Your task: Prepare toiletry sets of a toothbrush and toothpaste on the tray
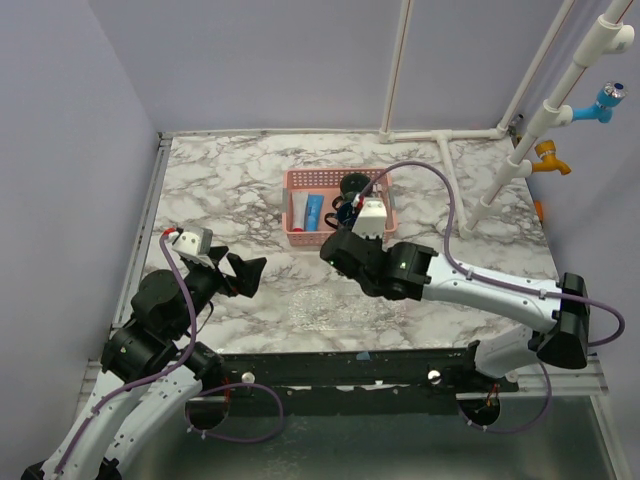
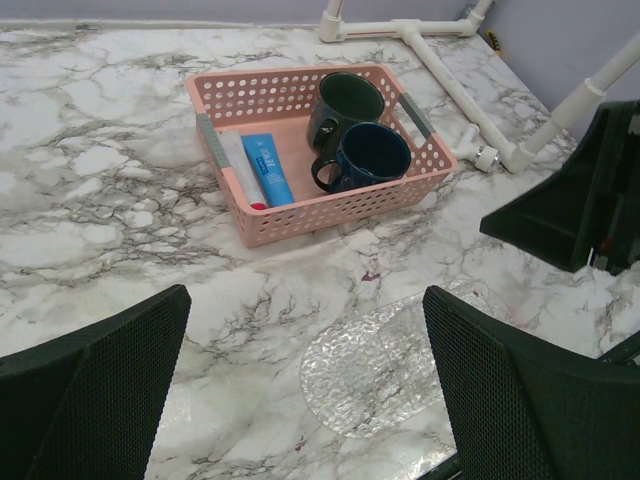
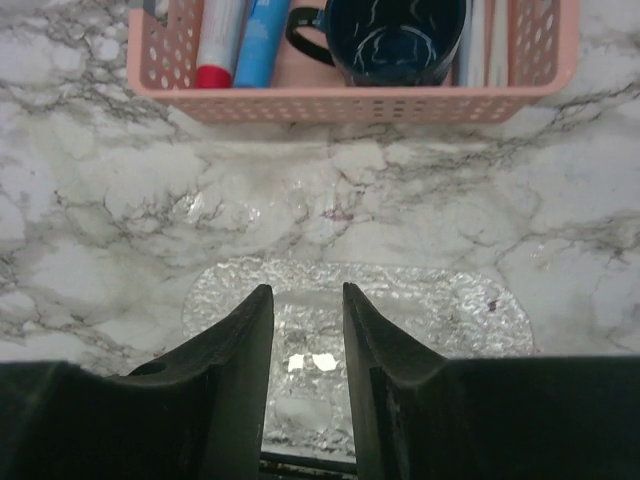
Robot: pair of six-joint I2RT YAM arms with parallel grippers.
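We see the clear tray (image 3: 450,310) flat on the marble table (image 1: 220,180), just in front of the pink basket (image 2: 330,215). The basket holds the navy mug (image 2: 372,155), the dark green mug (image 2: 345,100) and a blue tube (image 2: 268,168). Our right gripper (image 3: 306,290) hovers over the tray with its jaws slightly parted, gripping nothing. Our left gripper (image 2: 305,300) hangs spread wide to the left of the tray.

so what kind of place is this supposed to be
Probably a mock bathroom counter in a lab rig: a marble-look top, white pipes with coloured taps, and a pink basket of mugs and toothpaste tubes.
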